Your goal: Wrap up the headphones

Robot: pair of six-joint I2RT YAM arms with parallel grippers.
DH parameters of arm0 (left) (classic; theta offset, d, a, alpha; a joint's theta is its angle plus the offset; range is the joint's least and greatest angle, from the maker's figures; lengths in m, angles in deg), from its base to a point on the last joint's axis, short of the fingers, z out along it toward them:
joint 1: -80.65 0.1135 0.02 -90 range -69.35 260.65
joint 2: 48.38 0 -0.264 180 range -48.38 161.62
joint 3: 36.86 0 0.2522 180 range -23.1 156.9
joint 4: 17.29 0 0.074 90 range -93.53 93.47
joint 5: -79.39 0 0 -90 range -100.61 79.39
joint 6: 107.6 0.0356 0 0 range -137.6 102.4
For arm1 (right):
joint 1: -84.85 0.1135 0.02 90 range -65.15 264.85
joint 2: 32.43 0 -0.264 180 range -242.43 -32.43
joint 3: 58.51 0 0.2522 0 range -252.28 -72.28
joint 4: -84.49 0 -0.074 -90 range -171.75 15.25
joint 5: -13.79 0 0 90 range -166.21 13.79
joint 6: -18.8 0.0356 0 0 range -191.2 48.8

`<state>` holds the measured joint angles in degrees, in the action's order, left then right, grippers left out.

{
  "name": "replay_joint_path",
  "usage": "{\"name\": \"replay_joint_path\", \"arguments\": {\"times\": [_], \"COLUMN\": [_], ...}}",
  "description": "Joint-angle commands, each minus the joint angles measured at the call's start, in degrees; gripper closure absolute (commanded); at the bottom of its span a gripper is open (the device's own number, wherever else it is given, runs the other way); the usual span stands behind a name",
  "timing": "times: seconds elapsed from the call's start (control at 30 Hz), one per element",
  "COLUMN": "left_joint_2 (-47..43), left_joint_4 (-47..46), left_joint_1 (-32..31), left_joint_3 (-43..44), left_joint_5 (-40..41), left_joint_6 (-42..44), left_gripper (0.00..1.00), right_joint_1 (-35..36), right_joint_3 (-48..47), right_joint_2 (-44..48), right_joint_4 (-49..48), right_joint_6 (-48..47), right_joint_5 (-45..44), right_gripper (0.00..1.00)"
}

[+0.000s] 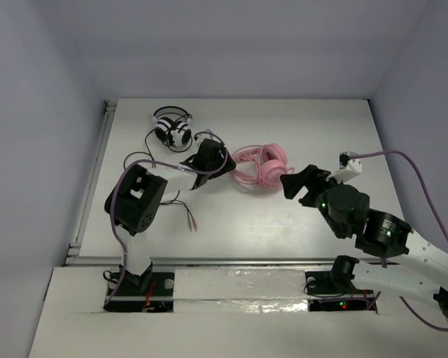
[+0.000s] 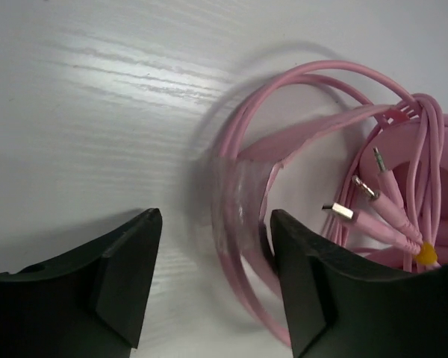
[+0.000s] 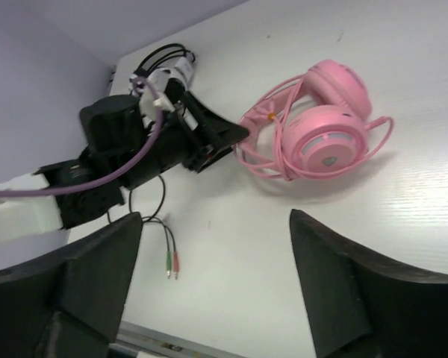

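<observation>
The pink headphones (image 1: 263, 165) lie on the table's middle, earcups folded together, with the pink cable looped around them; they also show in the right wrist view (image 3: 325, 134). In the left wrist view the cable loops (image 2: 246, 224) and its plugs (image 2: 358, 201) lie between and beyond the fingers. My left gripper (image 1: 222, 162) is open at the headphones' left side, cable and headband between its jaws, not clamped. My right gripper (image 1: 300, 186) is open and empty, just right of and nearer than the headphones.
Black-and-white headphones (image 1: 173, 128) lie at the back left, their black cable (image 1: 181, 205) trailing forward to green and red plugs (image 3: 171, 263). The table's left edge rail (image 1: 89, 186) runs beside the left arm.
</observation>
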<state>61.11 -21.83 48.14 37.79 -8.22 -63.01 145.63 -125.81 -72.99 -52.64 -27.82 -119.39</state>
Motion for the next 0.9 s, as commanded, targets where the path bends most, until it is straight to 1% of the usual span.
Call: {"name": "replay_joint_path", "arguments": {"times": [0.0, 0.03, 0.07, 0.1, 0.13, 0.17, 0.2, 0.27, 0.3, 0.33, 0.4, 0.43, 0.47, 0.5, 0.53, 0.63, 0.7, 0.8, 0.87], "left_joint_2": [-8.74, -9.99, -11.31, -12.54, -15.16, -16.75, -18.33, -24.3, -28.76, -31.07, -36.08, -41.15, -43.81, -46.19, -50.65, -57.08, -59.3, -62.55, -63.79], "left_joint_4": [0.11, 0.81, 1.25, 1.6, 1.87, 2.65, 2.75, 2.92, 3.45, 4.32, 5.47, 7.13, 8.27, 9.16, 11.34, 16.17, 17.77, 17.34, 15.16], "left_joint_1": [0.17, 0.17, 0.17, 0.17, 0.17, 0.17, 0.17, 0.17, 0.17, 0.17, 0.17, 0.17, 0.17, 0.17, 0.17, 0.17, 0.17, 0.17, 0.17], "left_joint_3": [-2.87, -3.31, -4.01, -4.37, -4.63, -5.33, -5.86, -7.7, -8.06, -8.5, -10.16, -10.6, -11.83, -12.36, -12.8, -13.16, -12.19, -12.36, -13.85], "left_joint_5": [3.49, 4.28, 4.98, 6.03, 6.57, 7.27, 7.97, 8.41, 8.42, 8.07, 6.58, 6.05, 5.87, 5.09, 4.64, 5.43, 6.04, 5.52, 4.9], "left_joint_6": [1.63, 1.9, 2.34, 2.69, 3.04, 3.65, 4.09, 4.89, 5.41, 5.68, 7.08, 7.61, 8.14, 8.75, 10.15, 11.48, 12.8, 14.64, 15.52], "left_gripper": [0.42, 0.39, 0.33, 0.31, 0.28, 0.23, 0.22, 0.19, 0.19, 0.18, 0.17, 0.17, 0.16, 0.14, 0.1, 0.06, 0.05, 0.05, 0.06], "right_joint_1": [-0.13, -0.13, -0.13, -0.13, -0.13, -0.13, -0.13, -0.13, -0.13, -0.13, -0.13, -0.13, -0.13, -0.13, -0.13, -0.13, -0.13, -0.13, -0.13], "right_joint_3": [-3.06, -3.32, -3.76, -4.11, -4.55, -4.73, -4.82, -5.17, -5.17, -5.17, -5.7, -5.96, -6.05, -5.88, -5.7, -3.86, -2.63, -1.04, -0.95], "right_joint_2": [3.28, 3.9, 4.43, 5.04, 6.35, 7.15, 7.85, 10.75, 11.8, 13.9, 15.67, 16.38, 17.69, 18.14, 18.58, 19.29, 18.94, 17.53, 15.43], "right_joint_4": [2.36, 2.54, 2.89, 4.02, 4.55, 5.08, 6.13, 7.63, 8.59, 8.69, 9.82, 10.01, 9.83, 9.66, 9.83, 10.18, 8.62, 6.5, 6.14], "right_joint_6": [-0.05, -0.39, -0.31, 0.13, 0.65, 0.83, 1.09, 2.67, 2.94, 1.81, 1.19, 0.23, -0.83, -1.45, -1.54, -1.02, -2.06, -4.09, -4.17], "right_joint_5": [-6.21, -6.74, -7.27, -7.97, -8.76, -10.51, -11.57, -15.43, -16.49, -17.8, -18.34, -18.17, -16.78, -16.42, -16.15, -16.85, -16.59, -15.53, -15.36], "right_gripper": [0.12, 0.1, 0.05, 0.0, 0.0, 0.0, 0.0, 0.0, 0.0, 0.0, 0.0, 0.0, 0.0, 0.0, 0.0, 0.0, 0.0, 0.0, 0.0]}}
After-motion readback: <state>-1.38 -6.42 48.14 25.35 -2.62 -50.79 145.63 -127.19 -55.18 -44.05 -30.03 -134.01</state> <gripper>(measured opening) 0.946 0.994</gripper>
